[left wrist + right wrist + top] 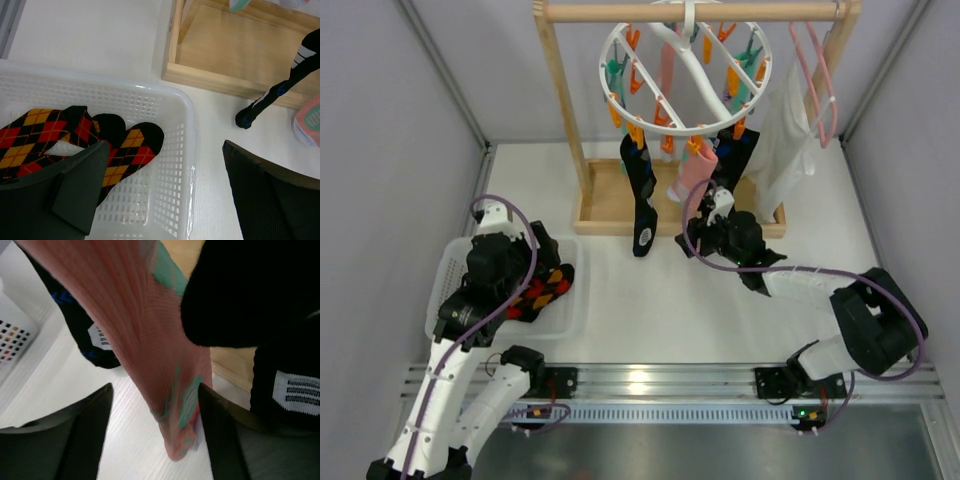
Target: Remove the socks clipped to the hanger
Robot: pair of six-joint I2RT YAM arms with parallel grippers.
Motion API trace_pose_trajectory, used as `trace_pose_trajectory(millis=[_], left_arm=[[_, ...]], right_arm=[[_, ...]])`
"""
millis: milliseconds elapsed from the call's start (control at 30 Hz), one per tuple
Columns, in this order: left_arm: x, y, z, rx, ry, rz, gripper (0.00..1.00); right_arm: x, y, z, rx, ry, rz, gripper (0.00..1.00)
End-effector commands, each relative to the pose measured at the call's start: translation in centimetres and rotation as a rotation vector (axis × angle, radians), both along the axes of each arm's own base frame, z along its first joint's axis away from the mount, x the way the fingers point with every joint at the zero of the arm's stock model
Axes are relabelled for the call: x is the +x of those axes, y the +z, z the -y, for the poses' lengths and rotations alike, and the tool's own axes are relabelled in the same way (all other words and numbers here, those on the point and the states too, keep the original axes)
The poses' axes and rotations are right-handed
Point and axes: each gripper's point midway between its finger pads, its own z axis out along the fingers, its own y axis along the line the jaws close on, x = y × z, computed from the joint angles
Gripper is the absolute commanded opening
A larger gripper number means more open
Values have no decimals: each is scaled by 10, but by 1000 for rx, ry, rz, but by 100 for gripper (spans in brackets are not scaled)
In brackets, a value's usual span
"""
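Note:
The white ring hanger (610, 58) with orange and teal clips hangs from the wooden rail. Clipped to it are a long black sock (642, 200), a pink sock (692, 175) and another black sock (733, 150). My right gripper (712, 205) (154, 390) is open around the toe of the pink sock (150, 335) with teal marks. Its right finger (220, 430) touches the fabric and the left finger (85, 425) stands apart from it. A black sock with a white label (290, 385) hangs to the right. My left gripper (542, 262) (165, 145) is open over the basket.
A white mesh basket (450, 262) (187, 107) at the left holds a red, yellow and black argyle sock (45, 135). The wooden rack (560, 90) stands on a tray base (605, 205) (225, 55). A white cloth (785, 140) and a pink wire hanger (820, 80) hang at the right.

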Motion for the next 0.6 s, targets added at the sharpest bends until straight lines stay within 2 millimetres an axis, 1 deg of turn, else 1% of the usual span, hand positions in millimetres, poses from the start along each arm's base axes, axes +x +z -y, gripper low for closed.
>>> trace_pose_trajectory(millis=[0, 33, 67, 100, 167, 233, 267, 300, 400, 433, 467, 533, 567], left_arm=[[9, 4, 1, -24, 26, 21, 99], [10, 4, -1, -22, 39, 21, 98], [10, 3, -2, -23, 46, 18, 98], [11, 3, -2, -24, 53, 19, 99], [11, 5, -4, -27, 70, 21, 98], [12, 8, 2, -33, 34, 22, 99], [13, 8, 5, -39, 18, 16, 99], [13, 10, 8, -47, 2, 15, 98], [12, 33, 26, -115, -74, 47, 99], [12, 51, 29, -137, -89, 83, 99], [12, 61, 34, -153, -113, 96, 99], [12, 80, 39, -168, -141, 125, 99], [14, 100, 46, -184, -179, 150, 98]], right_arm=[[27, 30, -11, 32, -79, 178, 60], [27, 28, -12, 30, -88, 182, 52], [28, 29, -12, 34, -120, 203, 33], [26, 29, -13, 35, -125, 214, 26], [18, 34, -20, 35, -142, 251, 12], [13, 36, -25, 27, -147, 260, 7], [7, 37, -33, 27, -132, 256, 0], [5, 38, -35, 28, -133, 259, 0], [-11, 44, -45, 34, -136, 275, 0], [-16, 46, -49, 32, -134, 279, 0], [-24, 49, -56, 35, -137, 283, 0], [-29, 47, -60, 6, -166, 274, 0], [-37, 52, -73, 11, -150, 277, 0]])
